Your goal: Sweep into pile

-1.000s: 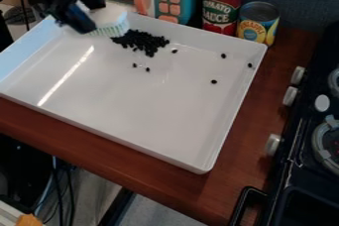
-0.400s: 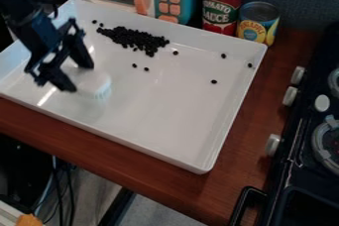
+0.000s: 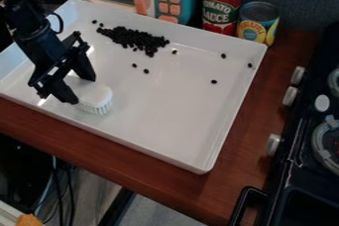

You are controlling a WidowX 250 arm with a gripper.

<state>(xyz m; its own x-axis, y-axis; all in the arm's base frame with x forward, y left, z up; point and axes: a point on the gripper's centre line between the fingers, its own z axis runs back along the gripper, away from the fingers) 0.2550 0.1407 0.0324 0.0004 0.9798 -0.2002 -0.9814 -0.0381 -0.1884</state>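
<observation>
Tool [image 3: 79, 89] slants downward, gripping the white brush [image 3: 97, 96].

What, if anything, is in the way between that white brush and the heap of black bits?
Nothing visible blocks the way. The brush, held by the tool, has open floor of the tray between it and the heap; only two stray bits lie near that path.

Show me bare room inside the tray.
The tray is bare from the brush to its right wall, below the stray black bits. It's crowded at the pile near the far wall and around the gripper.
</observation>
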